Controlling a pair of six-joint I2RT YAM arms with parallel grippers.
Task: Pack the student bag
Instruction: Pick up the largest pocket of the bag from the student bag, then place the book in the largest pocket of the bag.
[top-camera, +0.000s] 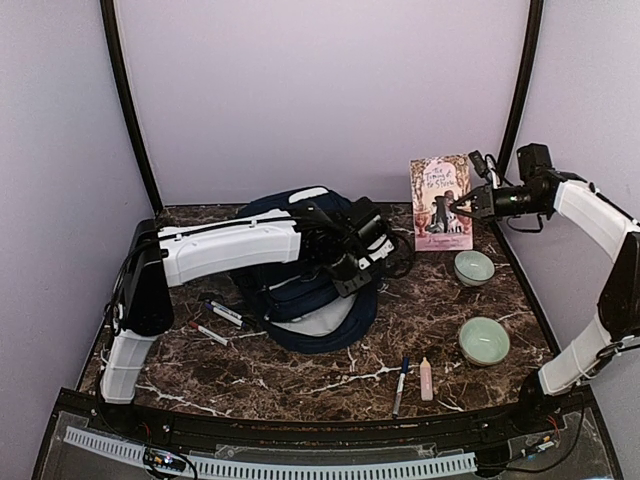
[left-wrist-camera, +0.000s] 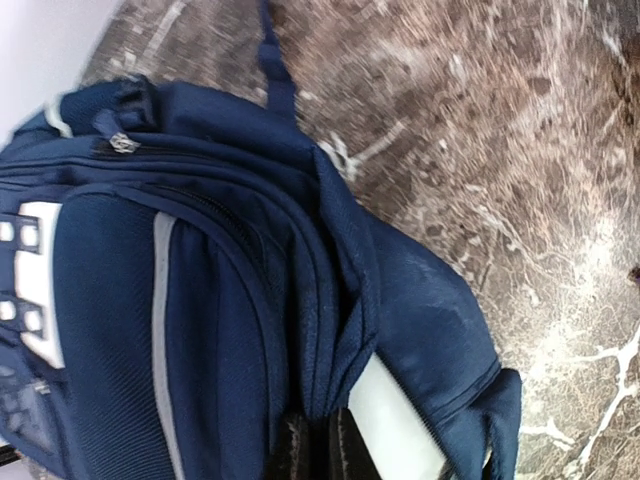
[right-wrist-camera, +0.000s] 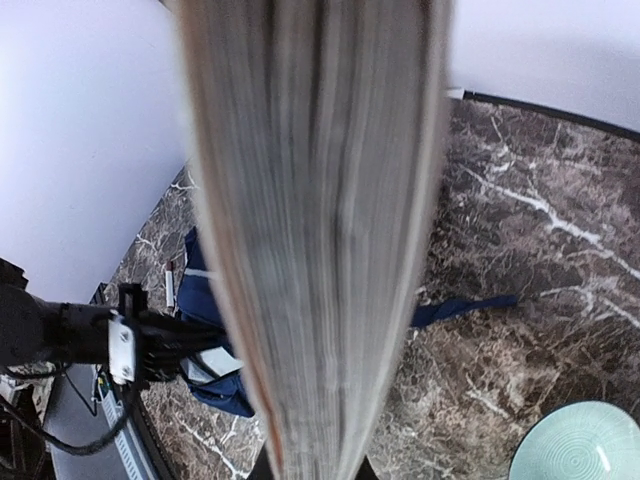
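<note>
The student bag (top-camera: 300, 290), navy blue with a white stripe, lies on the marble table left of centre. My left arm reaches across it. The left gripper (left-wrist-camera: 322, 428) is shut on a fold of the bag's fabric (left-wrist-camera: 335, 330) beside the opening, where a white surface (left-wrist-camera: 400, 420) shows inside. My right gripper (top-camera: 462, 208) is shut on a pink-covered book (top-camera: 441, 203), holding it upright at the back right of the table. In the right wrist view the book's page edge (right-wrist-camera: 320, 230) fills the middle and hides most of the fingers; the bag (right-wrist-camera: 205, 300) lies beyond on the left.
Two pale green bowls (top-camera: 473, 267) (top-camera: 484, 340) sit on the right. Two markers (top-camera: 225, 314) (top-camera: 208, 333) lie left of the bag. A blue pen (top-camera: 401, 385) and a pink stick (top-camera: 426, 378) lie near the front edge. A bag strap (right-wrist-camera: 460, 305) trails across the table.
</note>
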